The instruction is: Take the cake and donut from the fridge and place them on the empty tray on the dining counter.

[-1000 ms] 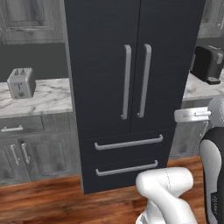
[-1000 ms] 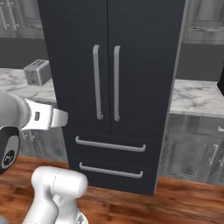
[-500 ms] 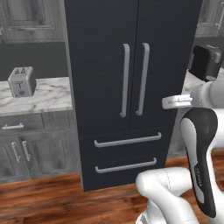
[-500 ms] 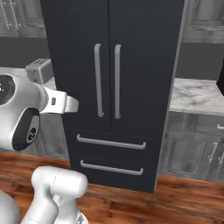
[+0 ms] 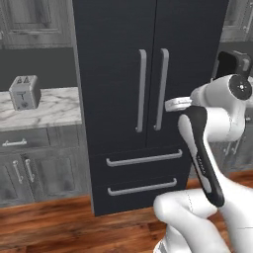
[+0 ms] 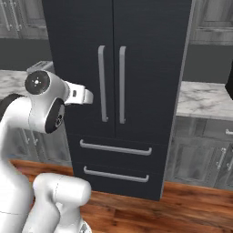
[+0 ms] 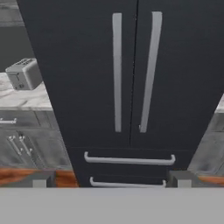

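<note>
Fridge (image 5: pixel 148 99) doors remain closed, while the released hand (image 7: pixel 109 180) has swung up to face its handles (image 7: pixel 133 70).

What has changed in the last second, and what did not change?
The arm has lifted and swung toward the fridge, bringing the open gripper to face the door handles. Nothing was grasped or released. The fridge doors and drawers remain closed; the toaster has not moved.

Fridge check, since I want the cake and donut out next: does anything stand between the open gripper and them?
Yes. Both fridge doors are shut, so the food is hidden behind them. The gripper hangs open, short of the handles.
</note>
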{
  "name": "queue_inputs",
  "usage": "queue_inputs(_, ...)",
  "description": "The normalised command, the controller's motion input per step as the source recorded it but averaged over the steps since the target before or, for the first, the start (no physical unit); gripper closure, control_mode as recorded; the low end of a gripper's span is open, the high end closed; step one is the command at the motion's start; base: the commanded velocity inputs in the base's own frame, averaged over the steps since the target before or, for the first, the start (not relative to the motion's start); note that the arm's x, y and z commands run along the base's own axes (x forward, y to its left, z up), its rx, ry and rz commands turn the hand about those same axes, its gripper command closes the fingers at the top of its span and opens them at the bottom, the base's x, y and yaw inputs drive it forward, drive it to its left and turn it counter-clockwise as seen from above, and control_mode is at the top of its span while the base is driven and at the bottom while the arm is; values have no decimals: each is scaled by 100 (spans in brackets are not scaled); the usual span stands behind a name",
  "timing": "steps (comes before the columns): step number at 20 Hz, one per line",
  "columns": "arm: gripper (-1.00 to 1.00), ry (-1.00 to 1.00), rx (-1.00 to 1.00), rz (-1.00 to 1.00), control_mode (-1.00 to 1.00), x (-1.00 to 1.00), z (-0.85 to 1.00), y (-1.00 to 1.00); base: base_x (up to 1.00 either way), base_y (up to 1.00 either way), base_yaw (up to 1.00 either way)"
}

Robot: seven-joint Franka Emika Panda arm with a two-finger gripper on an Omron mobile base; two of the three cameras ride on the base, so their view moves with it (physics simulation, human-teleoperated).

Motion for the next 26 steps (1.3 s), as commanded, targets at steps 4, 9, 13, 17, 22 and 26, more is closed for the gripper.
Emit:
queue_inputs(4, -100, 0, -4, 0, -100, 100, -2, 20, 0, 0, 0)
queue_inputs(9, -100, 0, 0, 0, -100, 89, -5, 1, 0, 0, 0)
queue_inputs(13, -100, -2, -1, 0, -100, 83, -9, 0, 0, 0, 0)
queue_inputs(17, -100, -4, 0, 0, -100, 78, -13, 0, 0, 0, 0)
queue_inputs(22, -100, -4, 0, 0, -100, 74, -21, 0, 0, 0, 0)
queue_inputs(26, -100, 2, 0, 0, -100, 74, -13, 0, 0, 0, 0)
